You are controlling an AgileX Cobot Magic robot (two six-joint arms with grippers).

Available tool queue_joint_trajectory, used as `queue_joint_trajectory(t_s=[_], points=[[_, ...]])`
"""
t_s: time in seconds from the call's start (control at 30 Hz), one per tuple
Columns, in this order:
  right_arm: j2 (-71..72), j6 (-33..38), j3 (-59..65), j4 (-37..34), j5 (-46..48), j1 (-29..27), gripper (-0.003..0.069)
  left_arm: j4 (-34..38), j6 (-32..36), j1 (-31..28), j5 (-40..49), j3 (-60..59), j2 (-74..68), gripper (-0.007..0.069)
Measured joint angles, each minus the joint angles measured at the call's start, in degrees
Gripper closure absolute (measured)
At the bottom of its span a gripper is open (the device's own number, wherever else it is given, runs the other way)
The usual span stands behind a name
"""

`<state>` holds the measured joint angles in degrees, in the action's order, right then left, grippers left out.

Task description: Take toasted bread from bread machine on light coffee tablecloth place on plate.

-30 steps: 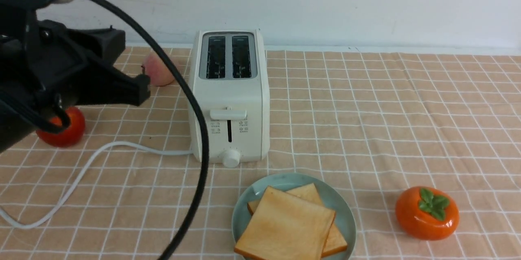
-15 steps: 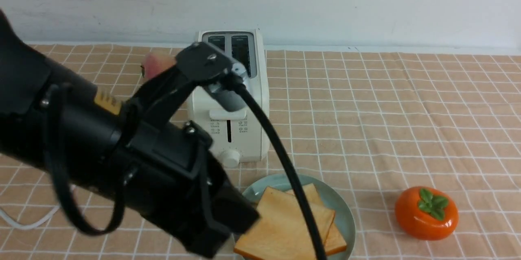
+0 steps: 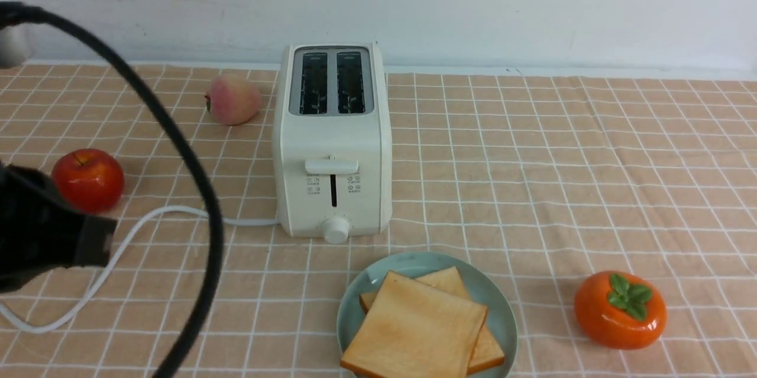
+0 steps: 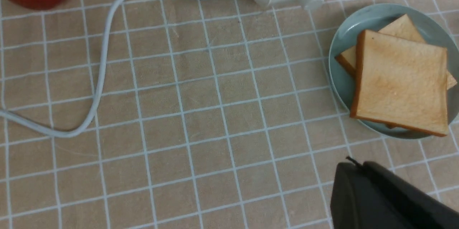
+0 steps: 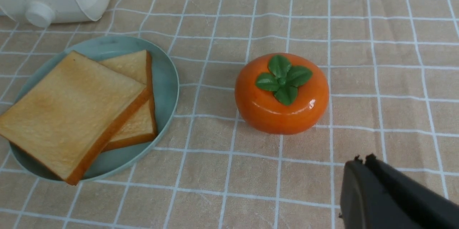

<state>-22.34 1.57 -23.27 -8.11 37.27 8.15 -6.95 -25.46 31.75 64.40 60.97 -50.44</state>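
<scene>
Now: left arm (image 3: 53, 230) withdrawn leftward, uncovering our toaster (image 3: 334, 141) | both slots breadless | we keep left gripper (image 4: 358, 166) and right gripper (image 5: 365, 161) closed | plate (image 3: 502, 319) holds both toast slices (image 3: 417, 328), overlapping

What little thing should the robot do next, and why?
I think it should just bring its left claw back to rest, touching nothing. Both toast slices already lie on the plate, the toaster's slots look empty, and the claw is shut.
</scene>
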Motion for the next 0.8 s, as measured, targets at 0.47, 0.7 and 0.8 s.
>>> queue_joint_trajectory(t_s=[0.47, 0.7, 0.8], points=[[0.0, 0.0, 0.0, 0.0, 0.0, 0.0, 0.0659, 0.2, -1.9, 0.0, -0.2, -9.1, 12.1, 0.0638], [0.0, 0.0, 0.0, 0.0, 0.0, 0.0, 0.0657, 0.2, -1.9, 0.0, -0.2, -9.2, 12.1, 0.0638], [0.0, 0.0, 0.0, 0.0, 0.0, 0.0, 0.0655, 0.2, -1.9, 0.0, -0.2, -9.2, 12.1, 0.0638]])
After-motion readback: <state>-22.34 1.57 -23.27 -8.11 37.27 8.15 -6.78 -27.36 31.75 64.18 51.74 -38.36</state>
